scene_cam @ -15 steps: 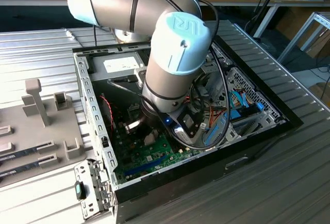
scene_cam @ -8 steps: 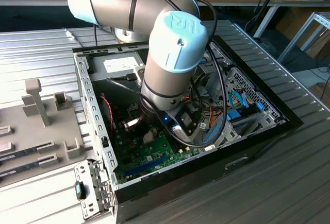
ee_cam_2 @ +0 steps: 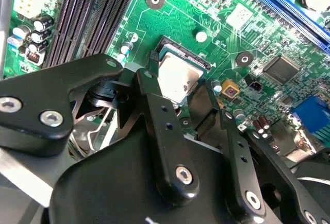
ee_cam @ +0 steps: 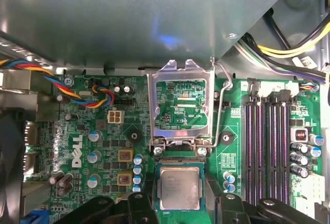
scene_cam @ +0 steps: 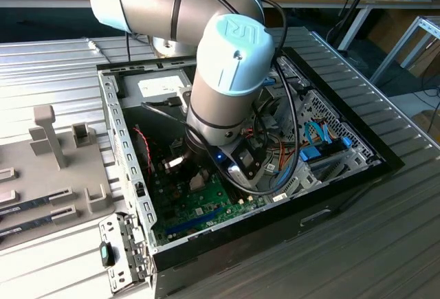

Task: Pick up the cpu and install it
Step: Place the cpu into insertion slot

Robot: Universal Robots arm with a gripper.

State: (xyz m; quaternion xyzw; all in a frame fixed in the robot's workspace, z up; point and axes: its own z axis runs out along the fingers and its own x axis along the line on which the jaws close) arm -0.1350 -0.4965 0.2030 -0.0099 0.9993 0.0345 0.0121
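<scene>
One cpu point(ee_cam: 179, 188), one motherboard point(ee_cam: 124, 147)

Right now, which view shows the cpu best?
The first wrist view: the cpu lies face-on, nearly its whole silver top visible between the gripper fingers. The second wrist view shows it slanted, partly behind a finger. In the exterior view the arm blocks that spot.

Computer case point(scene_cam: 330, 196) on ribbed table point(scene_cam: 385, 106)

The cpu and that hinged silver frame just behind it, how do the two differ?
The cpu is a solid, dull grey metal square lying flat between the gripper's fingers; the silver frame is shiny and swung open. The cpu has a closed top, while the frame is an open window showing green board through it. Both are squarish, metallic and sit over the green motherboard.
</scene>
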